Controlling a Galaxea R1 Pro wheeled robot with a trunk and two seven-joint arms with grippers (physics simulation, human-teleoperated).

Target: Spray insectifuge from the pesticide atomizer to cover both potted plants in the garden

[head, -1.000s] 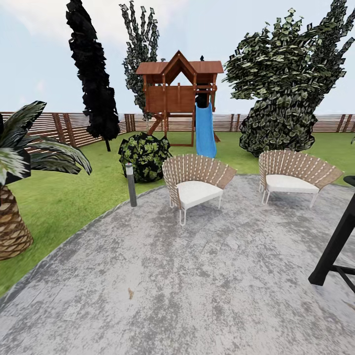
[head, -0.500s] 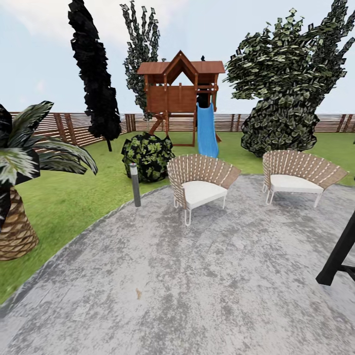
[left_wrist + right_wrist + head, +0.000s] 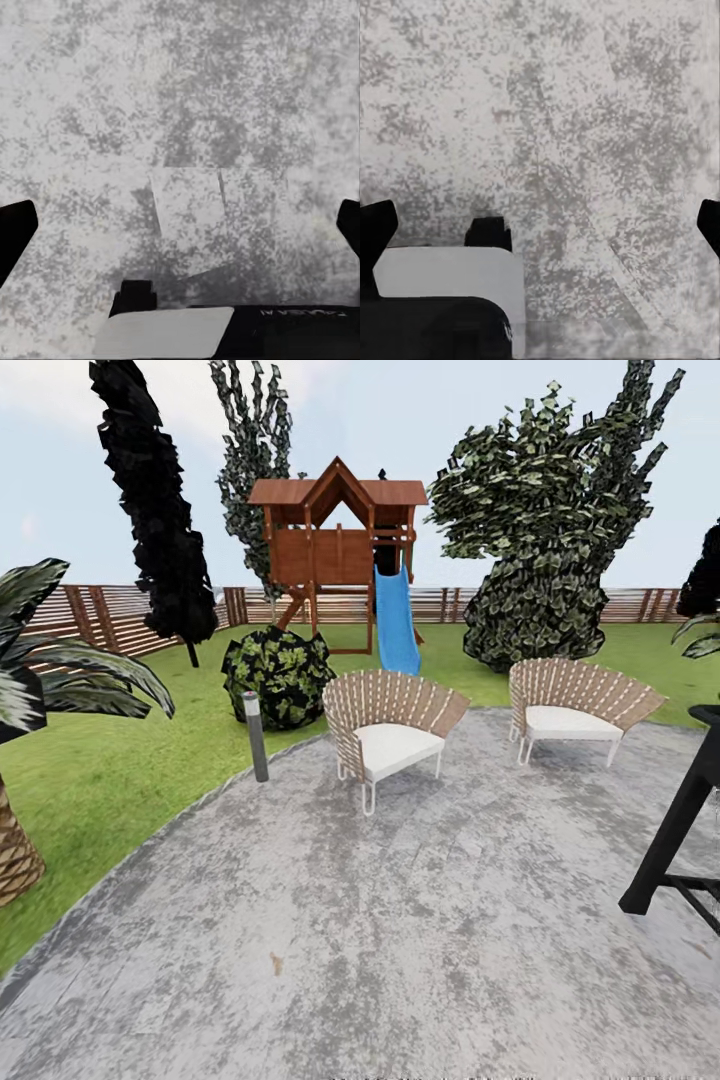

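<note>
The garden lies ahead in the head view, with grey stone paving [image 3: 400,900] underfoot and green lawn [image 3: 120,780] around it. The pesticide atomizer and the potted plants are out of view. In the left wrist view my left gripper [image 3: 184,225] hangs open over bare paving, its dark fingertips [image 3: 16,229] far apart with nothing between them. My right gripper [image 3: 544,225] is likewise open above the paving, with nothing between its fingertips [image 3: 376,229].
Two wicker chairs [image 3: 388,732] [image 3: 575,708] stand on the paving's far side. A grey bollard lamp [image 3: 256,736] and a round bush [image 3: 277,675] mark the lawn edge. A palm [image 3: 40,700] is at left, a black frame leg [image 3: 672,840] at right, and a playhouse [image 3: 338,550] and fence [image 3: 100,615] beyond.
The whole picture has shifted left and slightly up, so the camera has turned right. Nothing in the garden itself has moved.
</note>
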